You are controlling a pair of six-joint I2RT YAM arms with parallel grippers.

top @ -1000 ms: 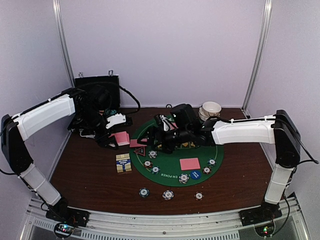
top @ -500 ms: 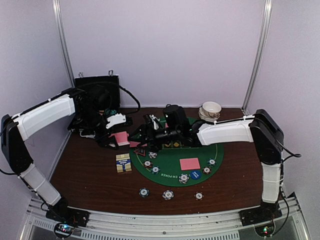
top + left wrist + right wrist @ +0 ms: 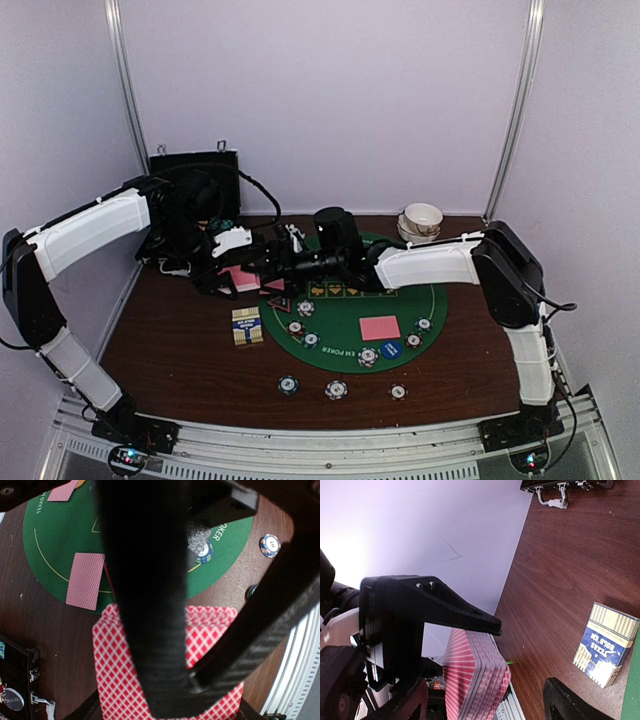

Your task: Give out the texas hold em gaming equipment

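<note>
Your left tool (image 3: 222, 272) is clenched on the deck of cards (image 3: 243, 277) over the counter's (image 3: 170, 340) far left part, your right tool (image 3: 262, 262) sits beside it with jaws apart, and with only three cards (image 3: 379, 327) and some chips (image 3: 335, 389) laid out, most dealing looks left to do.

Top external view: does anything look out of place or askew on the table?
Three round stripe-edged poker chips lie off the round green felt mat, on the brown wooden table near its front edge; possibly deliberate.
</note>
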